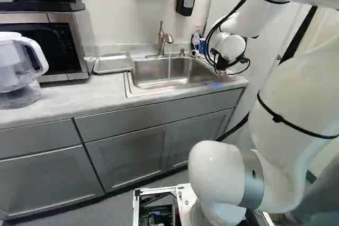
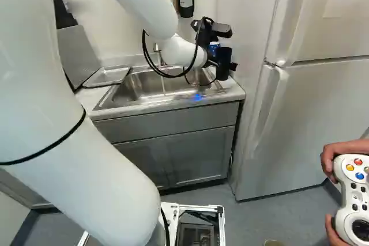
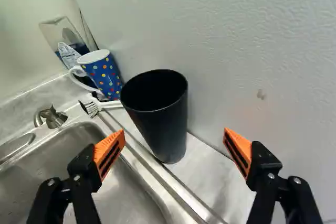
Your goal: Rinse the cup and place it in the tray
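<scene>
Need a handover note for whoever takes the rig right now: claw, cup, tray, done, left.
Claw: open, fingers either side of the near end of the space before the black cup, no grip.
Cup: upright on the counter beside the sink; dotted mug beyond it.
Tray: other side of the sink, no cup in it.
Done: water running. Rinse can't be confirmed.
Left: grip, rinse, place in tray.
</scene>
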